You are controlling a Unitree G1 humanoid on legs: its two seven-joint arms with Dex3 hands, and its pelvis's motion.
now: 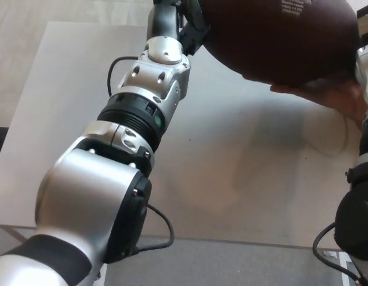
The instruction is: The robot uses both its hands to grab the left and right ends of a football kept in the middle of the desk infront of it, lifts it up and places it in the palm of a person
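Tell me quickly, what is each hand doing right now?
Left hand: opening on the football, at its left end.
Right hand: not in view; only the right arm shows beside the football.

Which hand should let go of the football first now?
Likely the left hand: it is already opening on the football's left end, away from the person's palm beneath the right end.

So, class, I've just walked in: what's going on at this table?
A robot holds a dark brown football up over a white table. Its left hand is opening on the ball's left end; the right hand is out of sight. A person's hand waits just beneath the ball, mostly hidden by it. Whether the ball already rests on it can't be told.
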